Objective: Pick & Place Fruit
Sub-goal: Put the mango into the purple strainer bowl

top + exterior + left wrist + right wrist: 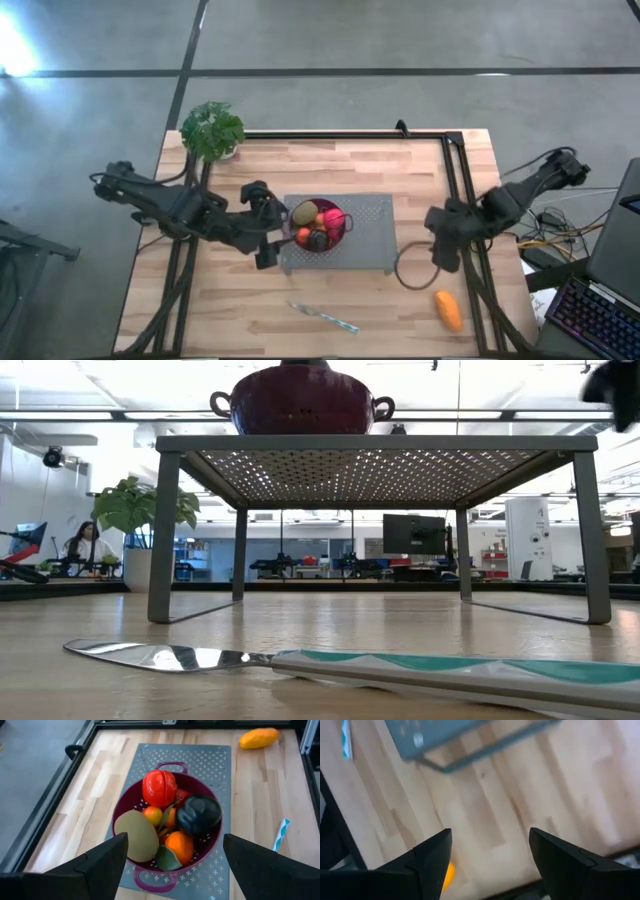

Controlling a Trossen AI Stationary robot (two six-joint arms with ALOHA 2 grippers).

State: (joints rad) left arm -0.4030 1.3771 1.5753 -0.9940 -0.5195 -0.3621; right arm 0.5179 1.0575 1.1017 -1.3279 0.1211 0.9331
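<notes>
High view | oblong orange fruit (448,310) near right gripper (441,245) (apart)

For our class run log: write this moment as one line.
left gripper: open, at fruit bowl | right gripper: open, empty | orange fruit: on table

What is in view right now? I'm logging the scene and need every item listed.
Bowl: one, maroon, on the grey rack.
Rack: one, grey perforated, table centre.
Fruit in bowl: red ball, olive kiwi, dark plum, orange piece.
Oblong orange fruit: one, on the table near the right arm.
Knife: one, silver, teal handle, front of rack.
Plant: one, green, back-left corner.
Person: one, seated, far behind.
Left end effector: open, over the bowl.
Right end effector: open, above bare table.
</notes>
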